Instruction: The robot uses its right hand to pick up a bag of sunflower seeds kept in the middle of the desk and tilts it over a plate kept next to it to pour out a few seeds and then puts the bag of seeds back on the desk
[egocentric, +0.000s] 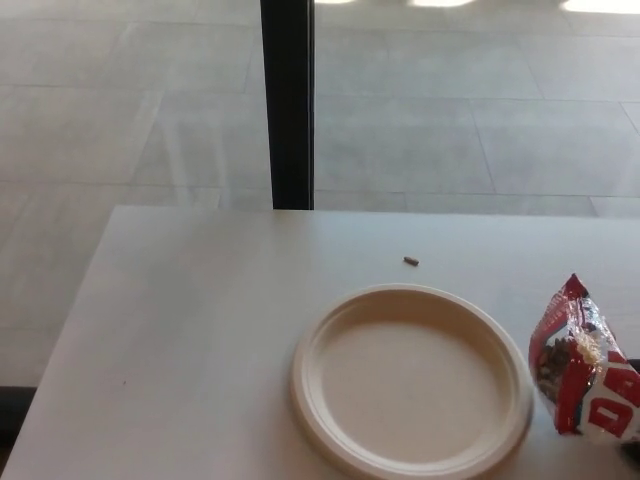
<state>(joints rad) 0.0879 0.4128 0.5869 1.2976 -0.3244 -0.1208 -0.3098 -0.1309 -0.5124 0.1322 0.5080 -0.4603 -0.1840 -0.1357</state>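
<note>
From the head camera, a pale desk (200, 330) fills the lower half of the picture, and beyond its far edge lies a grey tiled floor (450, 120) crossed by a dark upright post (290, 100). A round cream plate (412, 378) sits on the desk toward the right of centre, its bowl bare, with nothing lying in it that can be made out. A single small dark seed (411, 261) lies on the desk beyond the plate's far rim, apart from it. The red and white bag of sunflower seeds (583, 365) stands at the right edge of the picture, just beside the plate's right rim and not over the bowl; whether it touches the rim cannot be told. The bag is upright with a slight lean, its torn top open and facing up and toward the camera, and dark seeds show inside the mouth. Large red letters run across its lower white part, cut off by the picture's edge. At the very bottom right corner a sliver of something dark shows under the bag, likely part of the right hand (634, 453), but so little is visible that its fingers and its hold on the bag cannot be judged. The left hand does not show anywhere in this view.
</note>
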